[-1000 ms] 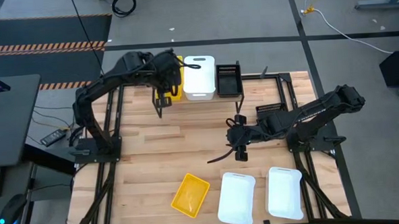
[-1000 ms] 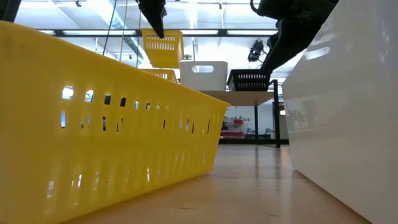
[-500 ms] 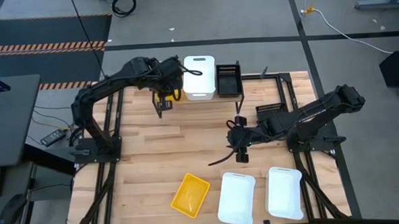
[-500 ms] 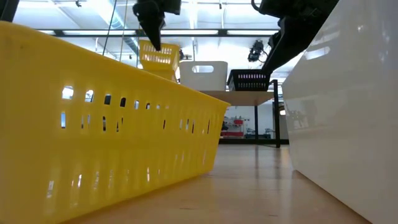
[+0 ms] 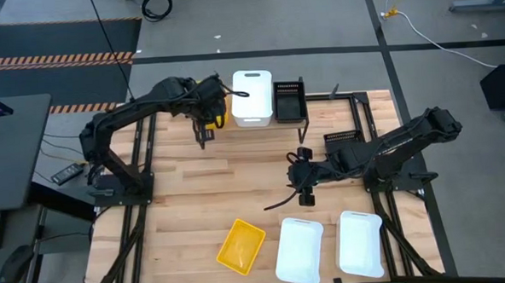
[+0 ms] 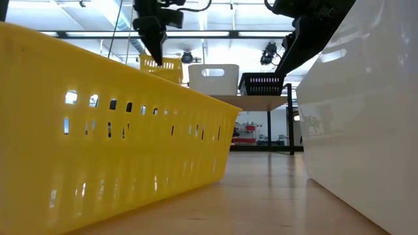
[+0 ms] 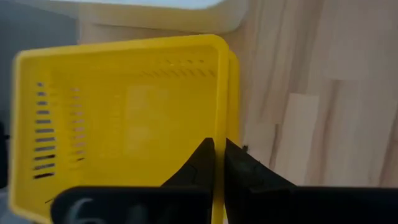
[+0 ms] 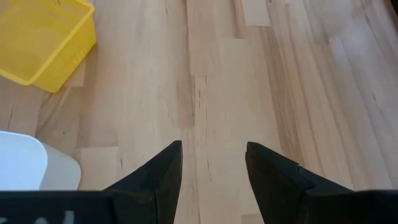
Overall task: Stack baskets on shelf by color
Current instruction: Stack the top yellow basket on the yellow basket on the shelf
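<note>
My left gripper (image 5: 207,126) is over the shelf's (image 5: 319,111) left end, shut on a yellow basket (image 7: 124,118). That basket sits over a second yellow basket (image 7: 234,87), whose rim shows beside it. A white basket (image 5: 252,97) and a black basket (image 5: 289,100) stand on the shelf to its right. My right gripper (image 5: 303,193) hovers open over the middle of the table, above bare wood (image 8: 212,146). Another black basket (image 5: 342,138) lies by the right arm. A yellow basket (image 5: 242,246) and two white baskets (image 5: 300,250) (image 5: 360,243) lie along the near edge. My left gripper (image 7: 219,144) pinches the yellow basket's side wall at its rim (image 7: 219,112), one finger (image 7: 202,163) inside the basket and one (image 7: 242,168) outside. The fingers come from above, pointing down. The basket hangs about level; I cannot tell whether it rests on the basket below.
In the low view the near yellow basket (image 6: 98,124) and a white basket (image 6: 366,104) fill the foreground, with the shelf (image 6: 261,99) behind. Bare wood lies between the shelf and the near row of baskets.
My left gripper has come down toward the shelf and a little toward the table's left, keeping its hold. The yellow basket, held well above the shelf's baskets a second ago, now sits low over the yellow one there. My right gripper has kept still.
</note>
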`<action>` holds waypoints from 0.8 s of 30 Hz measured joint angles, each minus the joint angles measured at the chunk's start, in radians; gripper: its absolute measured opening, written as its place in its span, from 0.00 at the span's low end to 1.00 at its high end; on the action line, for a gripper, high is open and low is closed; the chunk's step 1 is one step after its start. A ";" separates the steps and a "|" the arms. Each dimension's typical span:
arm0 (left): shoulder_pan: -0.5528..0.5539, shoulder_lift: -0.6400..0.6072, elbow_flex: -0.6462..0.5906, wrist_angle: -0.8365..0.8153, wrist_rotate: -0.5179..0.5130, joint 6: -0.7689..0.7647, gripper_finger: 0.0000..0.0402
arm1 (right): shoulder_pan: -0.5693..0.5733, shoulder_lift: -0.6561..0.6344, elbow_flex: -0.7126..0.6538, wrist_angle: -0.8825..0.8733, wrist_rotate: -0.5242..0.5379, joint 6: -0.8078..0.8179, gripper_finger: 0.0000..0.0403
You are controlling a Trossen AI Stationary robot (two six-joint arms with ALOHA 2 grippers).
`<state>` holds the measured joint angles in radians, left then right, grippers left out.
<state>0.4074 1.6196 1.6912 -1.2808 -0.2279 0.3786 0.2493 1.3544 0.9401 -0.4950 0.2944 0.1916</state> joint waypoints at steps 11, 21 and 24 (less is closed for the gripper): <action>-0.002 -0.013 0.000 0.039 0.006 0.008 0.04 | -0.001 0.000 0.000 0.000 0.000 0.015 0.45; 0.002 -0.010 -0.001 0.045 0.070 -0.037 0.07 | -0.001 0.000 0.000 0.000 0.000 0.015 0.45; 0.002 -0.010 -0.001 0.042 0.070 -0.053 0.12 | -0.001 0.000 0.000 0.000 0.000 0.015 0.45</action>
<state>0.4095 1.6100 1.6904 -1.2389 -0.1581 0.3252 0.2485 1.3544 0.9401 -0.4951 0.2947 0.2066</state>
